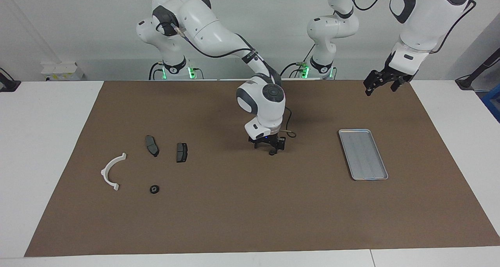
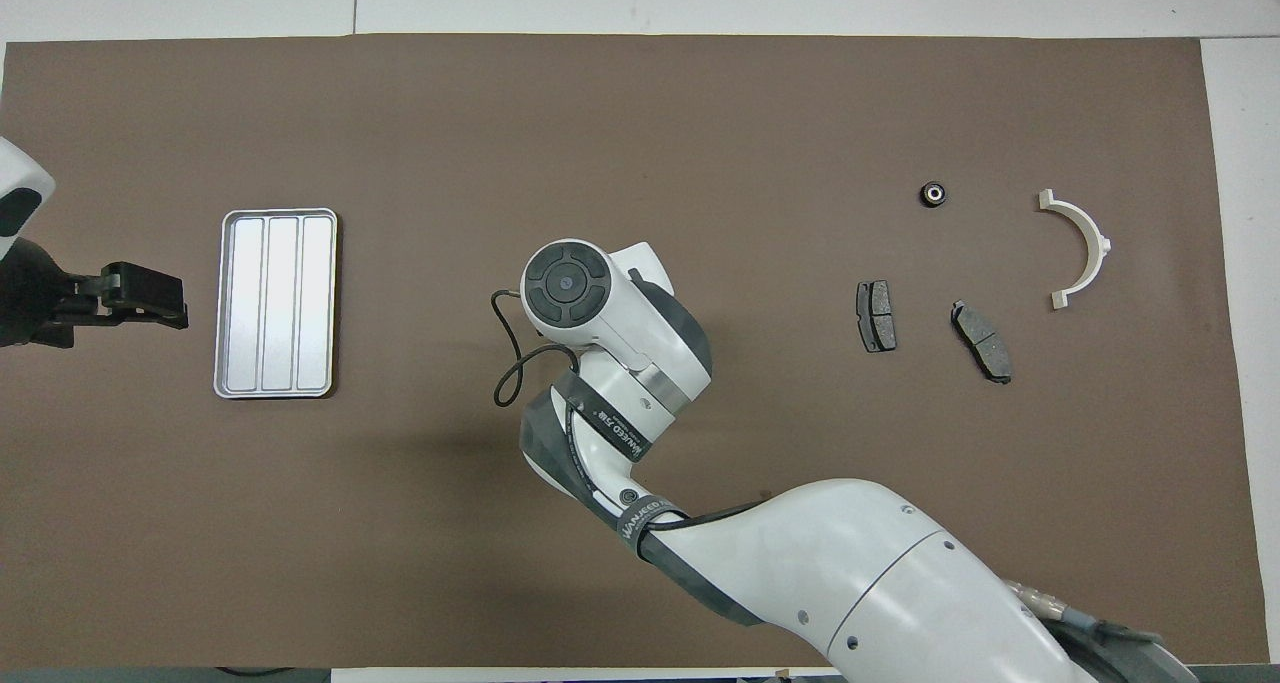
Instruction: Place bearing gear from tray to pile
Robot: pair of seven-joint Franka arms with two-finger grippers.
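Note:
A small black bearing gear (image 1: 272, 153) lies on the brown mat mid-table. My right gripper (image 1: 272, 149) is down at it, touching or just above it. In the overhead view the right hand (image 2: 580, 298) hides this gear. The silver tray (image 1: 363, 154) (image 2: 276, 303) holds nothing. The pile is a white arc (image 1: 112, 170) (image 2: 1080, 247), two dark pads (image 1: 152, 145) (image 1: 181, 152) and a second bearing gear (image 1: 154, 189) (image 2: 933, 194). My left gripper (image 1: 381, 86) (image 2: 150, 298) is open and empty in the air beside the tray.
The brown mat (image 1: 250, 220) covers most of the white table. A thin cable (image 1: 290, 132) loops off the right wrist. The pile is at the right arm's end and the tray at the left arm's end.

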